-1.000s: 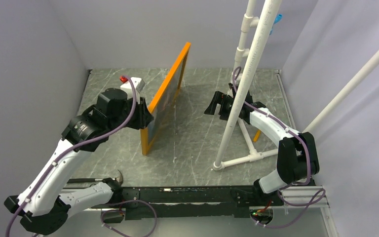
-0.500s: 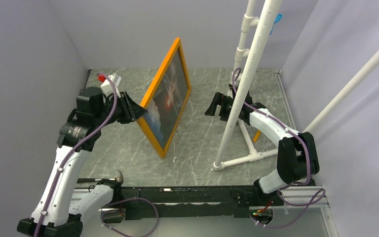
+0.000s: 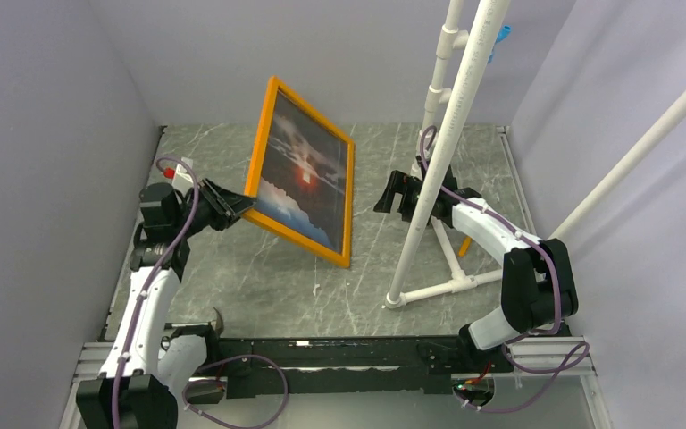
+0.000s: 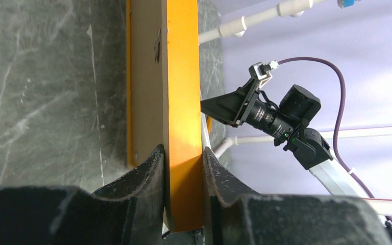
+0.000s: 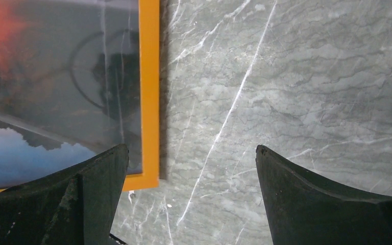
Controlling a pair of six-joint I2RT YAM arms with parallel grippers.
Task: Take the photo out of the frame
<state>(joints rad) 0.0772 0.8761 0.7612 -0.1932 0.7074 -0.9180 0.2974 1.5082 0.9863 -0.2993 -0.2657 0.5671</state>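
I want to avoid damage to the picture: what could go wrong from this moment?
The left gripper pinches only one edge of the tilted frame; it may slip or twist. The open right gripper sits beside the pipe stand; reaching for the photo, its arm might hit it.

blocked: pipe stand (image 3: 407, 259) (right side) | free: tabletop (image 3: 371, 259) between frame (image 3: 349, 206) and stand

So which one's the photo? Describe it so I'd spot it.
Over the left half of the grey marbled table, the left hand pinches a large orange frame, tilted up. The photo fills it: a dark cloudy sky with a glowing red-orange sun, the only picture there.
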